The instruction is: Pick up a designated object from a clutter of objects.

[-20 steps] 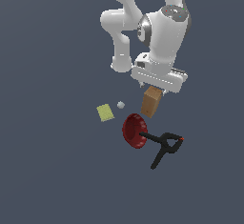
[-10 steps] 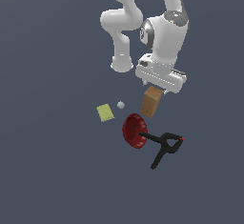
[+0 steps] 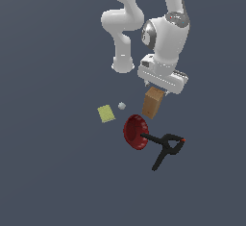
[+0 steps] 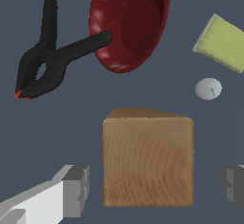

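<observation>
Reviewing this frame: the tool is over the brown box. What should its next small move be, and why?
Probably lower a little further, then close. In the wrist view the box sits between the two open fingers with a gap on each side, so it is centred but not gripped. The bowl and ball lie apart from it, so the descent looks unobstructed.

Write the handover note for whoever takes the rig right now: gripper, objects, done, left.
Gripper: open, one finger either side of the tall brown wooden box, not touching.
Box stands upright among the clutter: dark red bowl, black clamp with orange tips with one handle over the bowl's rim, yellow-green square pad, tiny grey ball.
Done: alignment over the box.
Left: close, lift.
</observation>
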